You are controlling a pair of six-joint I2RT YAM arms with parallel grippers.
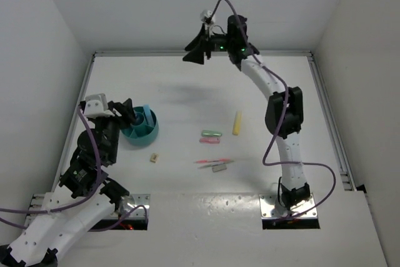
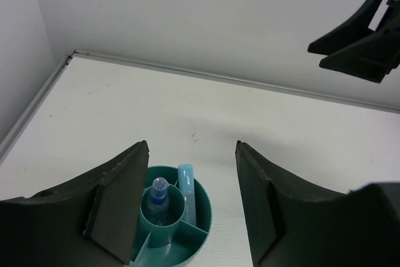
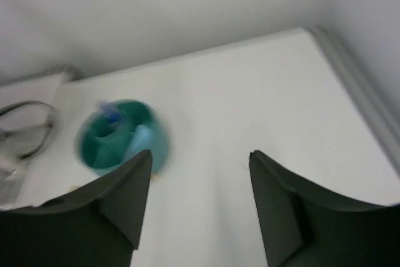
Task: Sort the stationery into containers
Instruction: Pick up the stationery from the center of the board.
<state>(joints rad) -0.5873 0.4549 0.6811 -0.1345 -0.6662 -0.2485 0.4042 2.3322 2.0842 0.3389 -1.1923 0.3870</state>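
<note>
My left gripper (image 1: 127, 114) is spread open right by the one teal organiser (image 1: 145, 130), which has two sticks in it: a clear-blue stick (image 2: 159, 193) and a light-blue stick (image 2: 187, 189). Loose on the table (image 1: 187, 92) I count two erasers (image 1: 153, 157), one green piece (image 1: 211, 134), one pink piece (image 1: 209, 140), one red pen (image 1: 209, 161) (maybe something beside it, too fuzzy to say) and one yellow stick (image 1: 237, 123). The right gripper (image 1: 199, 48) is spread too, raised at the back.

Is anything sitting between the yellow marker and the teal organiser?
Only the green piece and pink piece lie flat beside that path. The open left gripper hovers over the teal organiser.
</note>
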